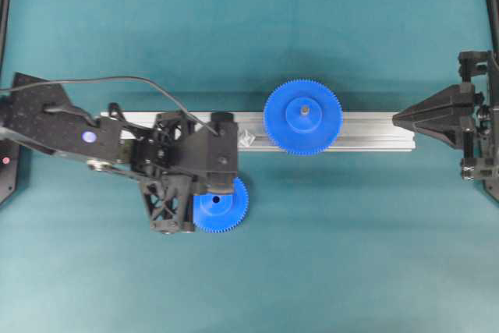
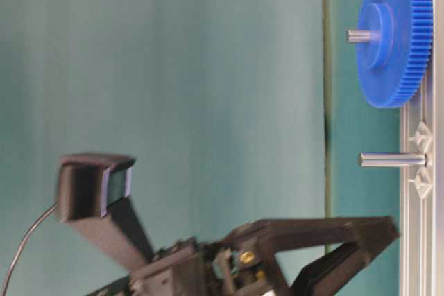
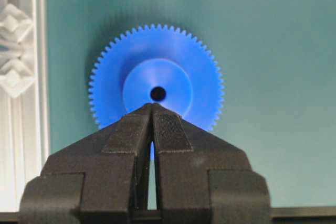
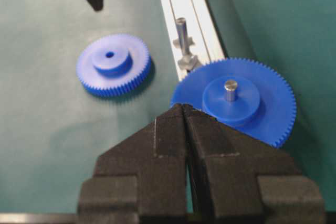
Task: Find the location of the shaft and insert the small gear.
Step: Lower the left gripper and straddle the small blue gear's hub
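Gear: small gear flat on bench, lower centre, ungrasped.
Shaft: shaft bare on rail, left of large gear.
Claws: left claw closed above gear; right claw closed.
Risk: closed fingers pressing down would skid gear; tilted bore could jam on shaft.

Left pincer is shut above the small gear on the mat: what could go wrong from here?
1. The left pincer is shut; lowered like this, it may push the small gear instead of gripping it.
2. The bare shaft stands close to the big gear, so the two gears' teeth may clash during insertion.
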